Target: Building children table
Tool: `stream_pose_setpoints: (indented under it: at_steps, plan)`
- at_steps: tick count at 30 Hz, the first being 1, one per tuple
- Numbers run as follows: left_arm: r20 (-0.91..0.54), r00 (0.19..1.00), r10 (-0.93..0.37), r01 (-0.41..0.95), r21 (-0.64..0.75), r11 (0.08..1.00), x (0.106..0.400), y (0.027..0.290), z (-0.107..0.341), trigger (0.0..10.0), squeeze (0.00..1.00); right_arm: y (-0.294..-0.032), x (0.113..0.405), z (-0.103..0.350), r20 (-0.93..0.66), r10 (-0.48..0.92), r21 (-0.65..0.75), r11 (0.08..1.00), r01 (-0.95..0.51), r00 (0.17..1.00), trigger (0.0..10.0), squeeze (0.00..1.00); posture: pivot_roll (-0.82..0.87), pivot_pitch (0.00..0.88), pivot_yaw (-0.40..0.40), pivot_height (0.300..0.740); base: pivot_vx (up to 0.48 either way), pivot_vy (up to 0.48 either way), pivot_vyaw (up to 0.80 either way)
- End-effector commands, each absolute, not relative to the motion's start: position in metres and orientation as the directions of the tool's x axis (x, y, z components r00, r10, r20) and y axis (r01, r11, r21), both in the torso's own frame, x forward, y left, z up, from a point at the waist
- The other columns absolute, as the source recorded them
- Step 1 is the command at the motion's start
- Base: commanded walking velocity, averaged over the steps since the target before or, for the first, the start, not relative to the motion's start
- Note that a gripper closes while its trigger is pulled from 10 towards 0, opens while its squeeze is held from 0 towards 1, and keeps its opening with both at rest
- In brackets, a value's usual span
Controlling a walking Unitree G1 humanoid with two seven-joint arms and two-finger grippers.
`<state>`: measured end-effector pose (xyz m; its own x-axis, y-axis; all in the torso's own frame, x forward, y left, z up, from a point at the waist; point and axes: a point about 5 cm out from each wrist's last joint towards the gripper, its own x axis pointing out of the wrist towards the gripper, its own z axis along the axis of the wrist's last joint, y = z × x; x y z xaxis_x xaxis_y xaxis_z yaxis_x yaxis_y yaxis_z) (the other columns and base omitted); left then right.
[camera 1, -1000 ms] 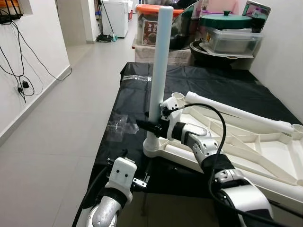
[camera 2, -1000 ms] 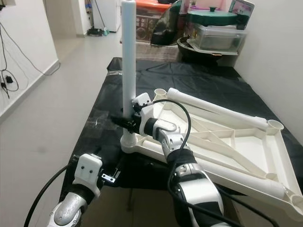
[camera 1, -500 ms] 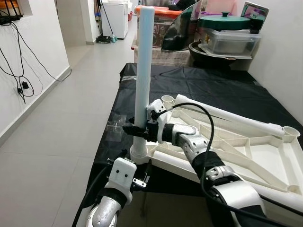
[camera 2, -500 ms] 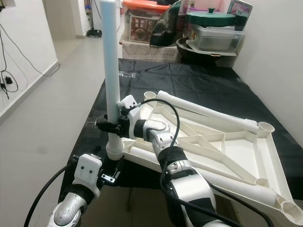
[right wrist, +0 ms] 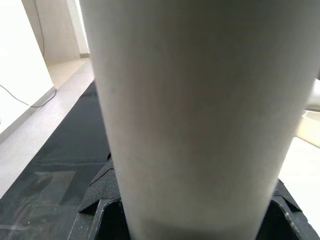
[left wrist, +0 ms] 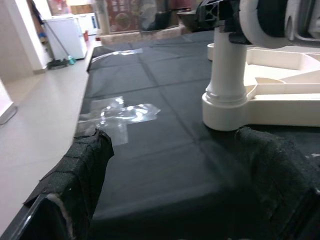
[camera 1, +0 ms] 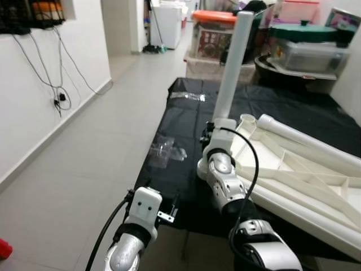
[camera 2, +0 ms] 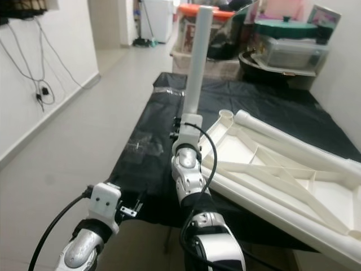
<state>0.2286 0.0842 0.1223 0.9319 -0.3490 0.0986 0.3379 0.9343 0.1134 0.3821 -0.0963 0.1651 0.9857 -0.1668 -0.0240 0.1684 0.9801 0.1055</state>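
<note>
One leg is under my control: the right gripper (camera 1: pixel 210 131) is clamped on the white leg (camera 1: pixel 230 66) near its lower end, and the right wrist view shows the smooth round tube seated between the padded fingers (right wrist: pixel 102 192). The leg's long axis runs close to vertical, tilted slightly, rising directly above the gripper. Its foot sits in the corner socket (left wrist: pixel 226 107) of the inverted white table frame (camera 2: pixel 271 175), a ribbed moulded plastic tray with a round collar at the corner.

I judge the coming move to be a push or twist along that vertical axis, so the right arm must keep the tube in line with the socket.

The left gripper (left wrist: pixel 185 175) hangs spread apart at the near edge of the black cloth (camera 1: pixel 180 121), just short of the socket, its fabric-wrapped fingers (left wrist: pixel 82 165) either side of the view. It is the free arm for bracing the frame.

A second white tube (camera 2: pixel 293 142) lies flat along the frame's far rail. Crumpled clear plastic wrap (camera 1: pixel 164 151) lies on the cloth beside the frame.
</note>
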Motion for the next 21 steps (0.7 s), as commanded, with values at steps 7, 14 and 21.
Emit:
stream_pose_setpoints:
  at_steps: [7, 14, 21]
  plan:
    - [0.085, 0.934, -0.348, 0.338, 0.110, 0.935, 0.229, 0.084, 0.120, 10.0, 0.00, -0.070, 0.382, 0.166, 0.027, 0.082, 0.199, 0.976, -0.085, 0.996, 10.0, 1.00, 0.05, 0.000, -0.090, 0.740, 0.000, 0.000, 0.00]
    - [0.086, 0.934, -0.347, 0.337, 0.109, 0.935, 0.230, 0.084, 0.121, 10.0, 0.00, -0.062, 0.387, 0.173, 0.080, 0.382, 0.253, 0.886, -0.390, 0.921, 10.0, 0.00, 0.05, 0.000, -0.093, 0.740, 0.000, 0.000, 0.00]
    - [0.087, 0.934, -0.348, 0.338, 0.109, 0.935, 0.230, 0.083, 0.121, 10.0, 0.00, -0.061, 0.376, 0.167, -0.034, 0.778, 0.100, 0.627, -0.773, 0.627, 10.0, 0.00, 0.05, 0.000, -0.094, 0.740, 0.000, 0.000, 0.00]
